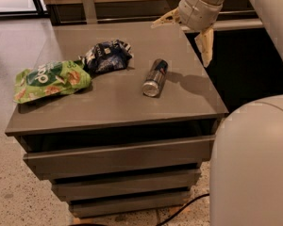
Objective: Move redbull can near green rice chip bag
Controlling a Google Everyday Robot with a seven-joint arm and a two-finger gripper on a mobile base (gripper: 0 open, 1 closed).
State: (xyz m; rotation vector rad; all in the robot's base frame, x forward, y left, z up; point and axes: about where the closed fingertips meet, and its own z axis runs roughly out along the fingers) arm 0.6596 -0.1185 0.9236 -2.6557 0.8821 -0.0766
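- I have the gripper (181,44) up over the back right corner of the table (108,102). It is above and behind the can and touches nothing. Its two fingers (206,44) are spread wide apart and hold nothing.
- I judge the wide spread to be a setup for the grasp: the opening has to be broader than the can before I bring it down.
- The can (155,77) lies on its side right of the table's middle. Its shiny end faces the front edge and its length runs roughly front to back.
- Because it lies flat, I expect to close on the round body from above, across its width. It could roll sideways if one finger touches first.
- The green bag (52,79) lies flat at the left edge, well apart from the can.
- A smaller dark blue bag (105,56) sits crumpled between the two, just beside the green bag's upper right corner.
- So the straight path from can to green bag passes along the front of the blue bag. I would carry the can over the bare strip nearer the front edge and set it down by the green bag's right end.
- The can is not yet grasped, so the move itself has not begun.
- The robot's pale body (254,164) fills the lower right and hides that corner of the drawers (118,157).
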